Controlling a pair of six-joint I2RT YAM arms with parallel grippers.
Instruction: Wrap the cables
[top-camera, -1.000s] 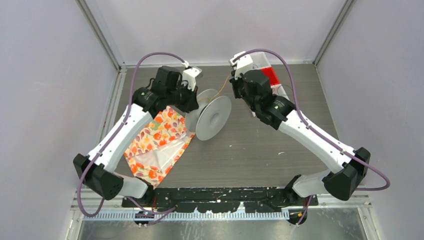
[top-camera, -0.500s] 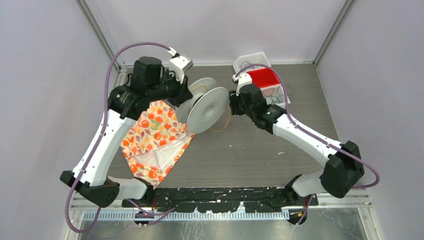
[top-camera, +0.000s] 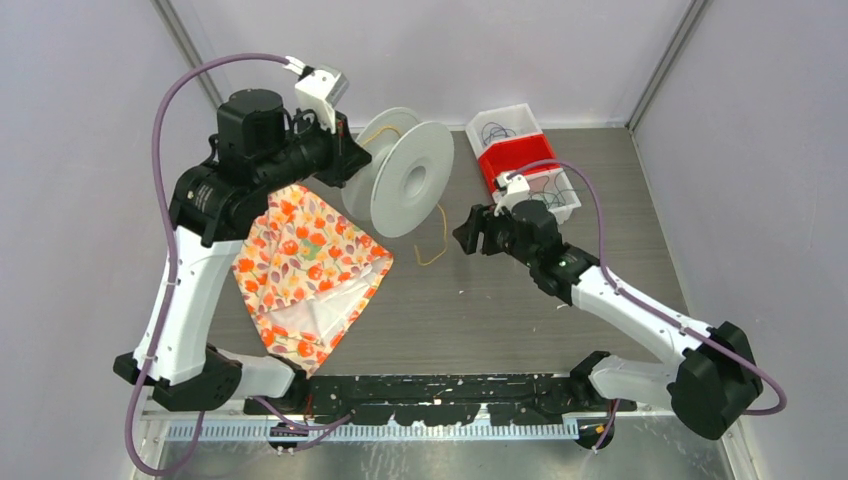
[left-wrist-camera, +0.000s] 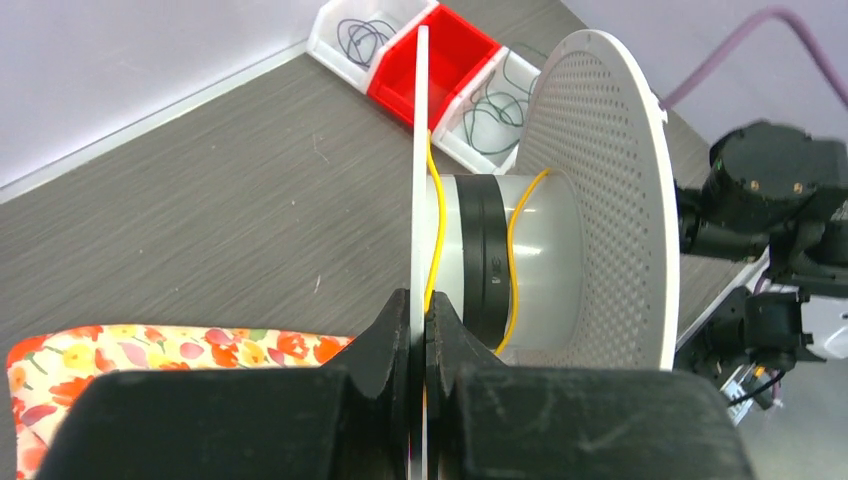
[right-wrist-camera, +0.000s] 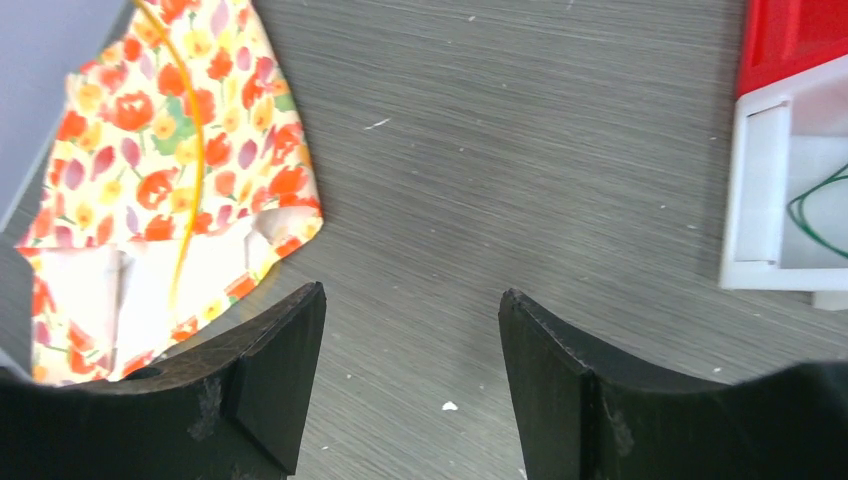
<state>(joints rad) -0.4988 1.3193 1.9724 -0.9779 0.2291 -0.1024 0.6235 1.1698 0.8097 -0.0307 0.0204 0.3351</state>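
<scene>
Left wrist: left fingers (left-wrist-camera: 385, 345) clamped on spool (left-wrist-camera: 600, 180) flange; yellow cable (left-wrist-camera: 437, 230) part-wound on its core, tail hanging below spool. Right fingers (right-wrist-camera: 275, 350) open, empty. Judgement: grasp tail near spool, keep it taut between flanges.

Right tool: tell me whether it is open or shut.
Open. The right tool shows its fingers standing apart, with only table between them.
</scene>
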